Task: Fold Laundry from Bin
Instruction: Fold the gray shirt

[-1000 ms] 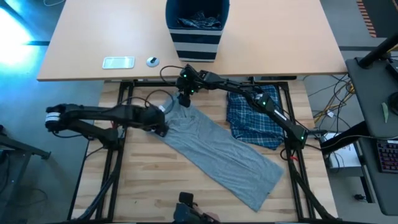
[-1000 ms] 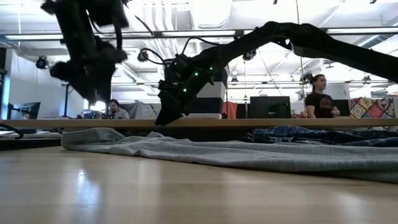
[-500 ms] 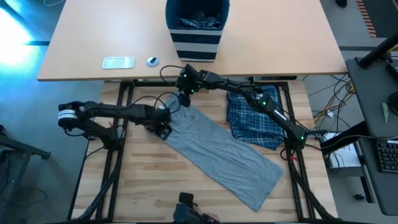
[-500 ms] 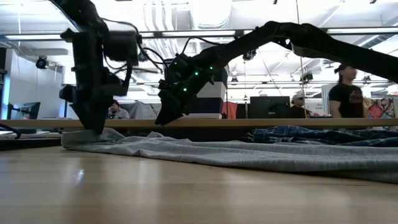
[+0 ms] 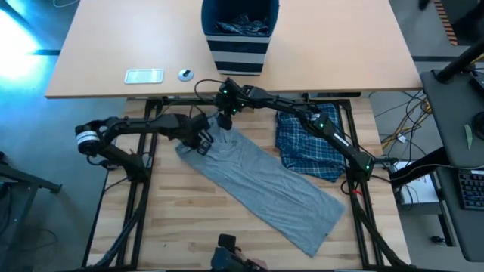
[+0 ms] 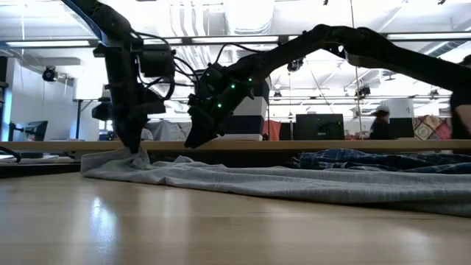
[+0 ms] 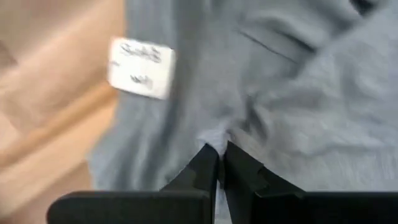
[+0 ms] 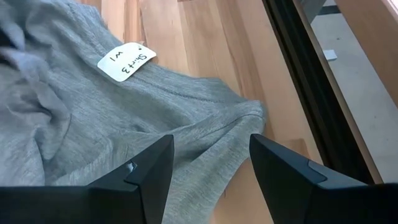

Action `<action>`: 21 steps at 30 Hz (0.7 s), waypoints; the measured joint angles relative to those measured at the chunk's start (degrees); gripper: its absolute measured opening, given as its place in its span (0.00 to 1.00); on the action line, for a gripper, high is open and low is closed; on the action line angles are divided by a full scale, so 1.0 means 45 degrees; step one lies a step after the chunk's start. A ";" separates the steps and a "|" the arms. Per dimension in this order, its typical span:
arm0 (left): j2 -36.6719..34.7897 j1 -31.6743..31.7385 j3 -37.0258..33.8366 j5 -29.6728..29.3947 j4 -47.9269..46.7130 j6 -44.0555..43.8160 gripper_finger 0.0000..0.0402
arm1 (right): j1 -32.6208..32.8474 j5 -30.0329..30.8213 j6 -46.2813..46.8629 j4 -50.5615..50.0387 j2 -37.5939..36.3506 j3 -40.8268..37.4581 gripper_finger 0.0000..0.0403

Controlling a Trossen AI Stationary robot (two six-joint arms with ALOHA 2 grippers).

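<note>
My left gripper pinches the soft grey cotton T-shirt at its edge nearest the striped navy fabric bin. My right gripper, fingers spread, hovers over the shirt's corner, betw. left gripper & bin. Blue-and-white plaid garment lies beside the shirt.

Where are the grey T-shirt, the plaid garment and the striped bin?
grey T-shirt (image 5: 261, 181), high view, middle of the spread cloth.
plaid garment (image 5: 306, 145), high view, centre of the folded piece.
bin (image 5: 240, 51), high view, striped front wall.
</note>
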 joint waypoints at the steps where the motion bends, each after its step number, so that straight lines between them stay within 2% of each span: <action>1: 0.0000 0.0261 0.0001 -0.0207 -0.0040 0.0036 0.01 | 0.0005 0.0002 0.0000 -0.0008 0.0000 0.0000 0.51; 5: 0.0000 0.1194 -0.0207 -0.1283 -0.0201 -0.0427 0.01 | 0.0020 0.0002 0.0000 -0.0019 0.0000 0.0000 0.51; 10: 0.0000 0.2091 -0.0382 -0.0939 -0.0103 -0.0526 0.06 | 0.0058 -0.0001 0.0102 -0.0024 0.0000 0.0000 0.51; 15: 0.0000 0.2320 -0.0277 -0.0302 -0.0447 -0.0432 0.25 | 0.0083 -0.0003 0.0088 -0.0091 0.0000 0.0000 0.51; 21: -0.0511 0.1905 0.1005 -0.0060 -0.4152 -0.0389 0.46 | 0.0087 -0.0119 -0.0414 -0.0869 -0.0008 0.0000 0.51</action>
